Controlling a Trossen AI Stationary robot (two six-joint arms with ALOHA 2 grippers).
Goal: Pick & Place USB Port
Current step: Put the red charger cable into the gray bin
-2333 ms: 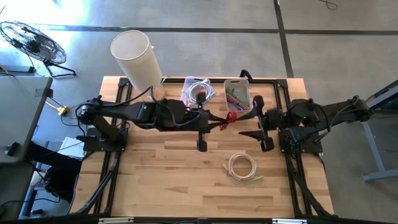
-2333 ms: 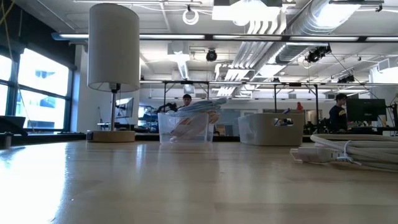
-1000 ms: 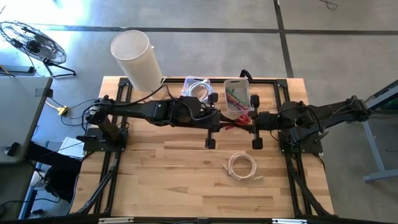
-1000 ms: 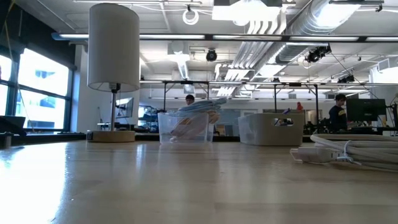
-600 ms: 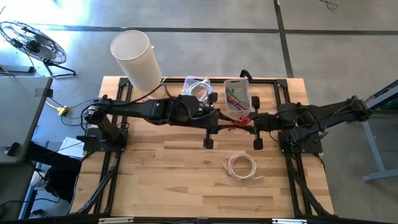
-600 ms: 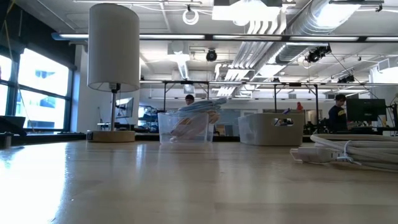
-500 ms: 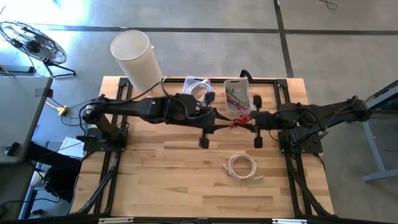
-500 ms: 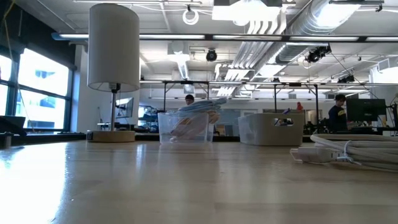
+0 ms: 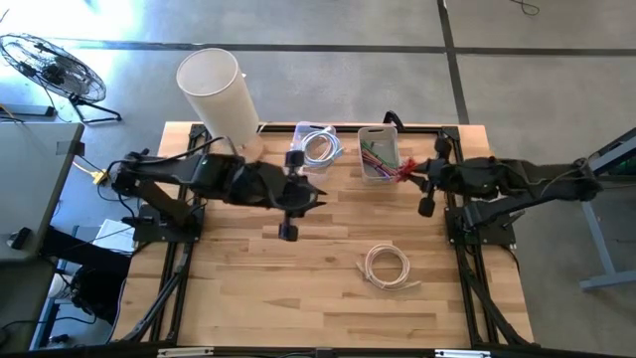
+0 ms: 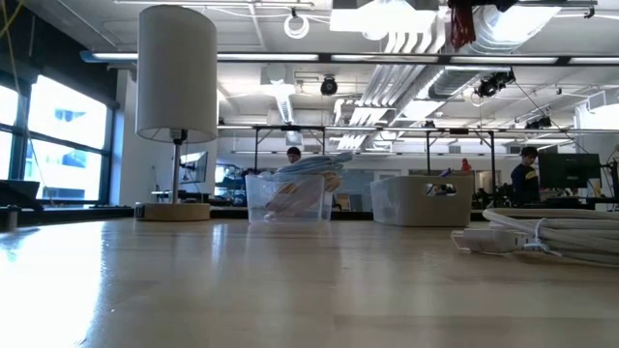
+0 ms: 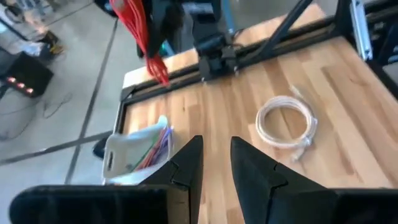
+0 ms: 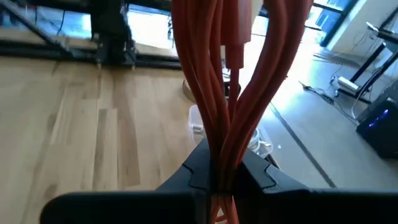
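Right hand (image 12: 225, 163) raised, clamping red cable (image 12: 230, 74); left hand (image 11: 214, 163) parted.

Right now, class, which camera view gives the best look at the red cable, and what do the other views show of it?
The right wrist view: the red cable fills the picture, pinched in the right claw. The left wrist view shows it farther off, dangling loops. The high view shows only a small red bundle beside the bin of coloured cables. The low view catches just its end at the top edge.
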